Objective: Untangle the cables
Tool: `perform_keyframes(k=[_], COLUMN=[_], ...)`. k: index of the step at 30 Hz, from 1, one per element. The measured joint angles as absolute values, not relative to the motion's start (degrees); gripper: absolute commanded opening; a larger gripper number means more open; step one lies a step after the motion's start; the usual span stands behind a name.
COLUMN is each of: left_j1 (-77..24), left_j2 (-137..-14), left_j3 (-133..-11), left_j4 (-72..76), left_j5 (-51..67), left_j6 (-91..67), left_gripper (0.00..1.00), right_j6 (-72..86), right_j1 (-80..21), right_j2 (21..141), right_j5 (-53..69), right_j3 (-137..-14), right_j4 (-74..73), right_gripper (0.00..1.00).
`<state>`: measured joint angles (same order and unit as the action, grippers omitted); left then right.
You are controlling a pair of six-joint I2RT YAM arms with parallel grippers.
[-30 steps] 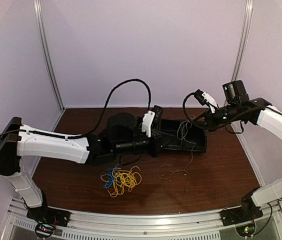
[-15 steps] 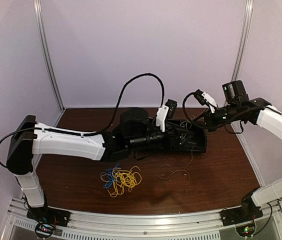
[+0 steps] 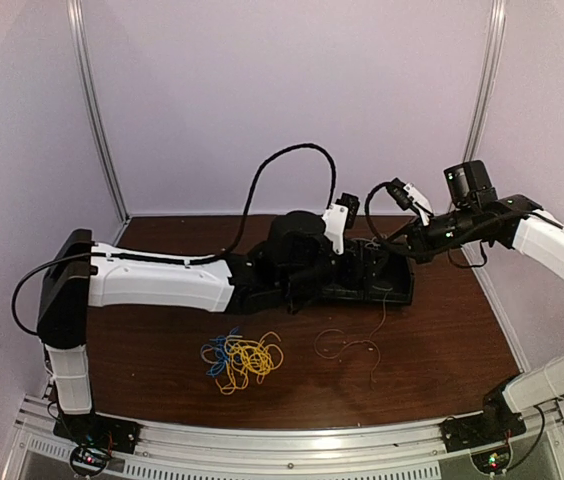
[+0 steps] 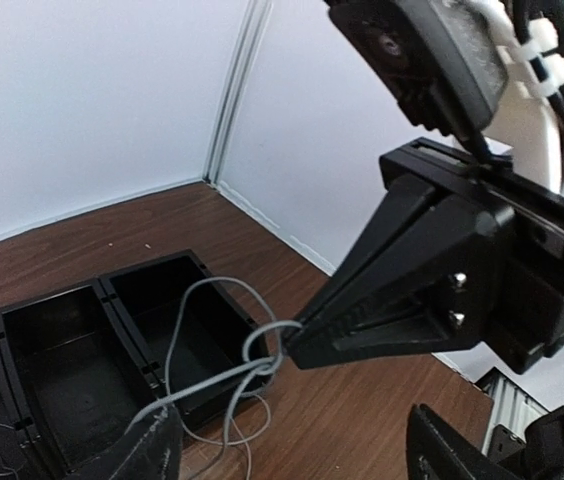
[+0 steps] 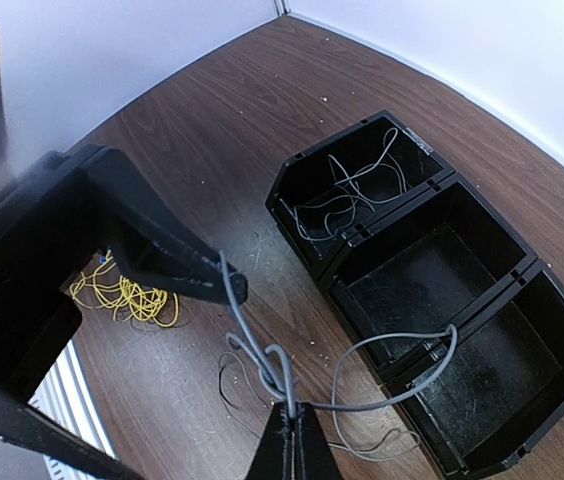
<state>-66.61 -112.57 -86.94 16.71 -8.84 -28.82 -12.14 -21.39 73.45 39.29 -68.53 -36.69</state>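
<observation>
Grey cable [image 5: 252,335] pinched by right pincer [image 5: 291,412], left pincer [image 4: 297,455] spread, grey cables [image 5: 347,190] in black tray's [image 5: 522,268] end compartment

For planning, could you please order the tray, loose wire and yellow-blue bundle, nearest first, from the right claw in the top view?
From the right claw:
1. tray, at the back, right by it.
2. loose wire, on the table in front.
3. yellow-blue bundle, farther left.
</observation>
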Motion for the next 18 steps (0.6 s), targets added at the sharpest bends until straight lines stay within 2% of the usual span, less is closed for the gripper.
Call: perform_keyframes(k=[3,5,10,13,18], left_j1=[-66.59,-66.61,-66.61,-66.59,-66.61], left_j2=[-113.36,-114.72,-116.92,-117.03,-116.01], left_j3=[-87.88,-88.97,-89.54,-89.58,-87.96], left_j4=[15.77,15.73,15.31,14.96,15.55], left_j5=[-11.55,-12.53,-14.59,-15.94,-16.36], left_j6=[-27.86,-26.81,-23.27,-21.17,-18.37], left_gripper=[0.68,0.58,0.17,0.00,0.00], right_j6=[-12.03,-12.03,-12.01,-11.99,-11.92], right_j1=[-21.39,-21.39,-21.39,-21.39,-21.23], right_j2=[73.45,73.45,73.47,73.47,73.84], right_j5=[40.99,42.44,45.08,45.56,45.25], right_j3=[-68.53,-68.55,-68.64,-68.86,-68.88], right_j4=[-36.82,-36.97,-37.50,-37.67,-37.69], right_gripper=[0.00,0.00,0.00,0.00,0.00])
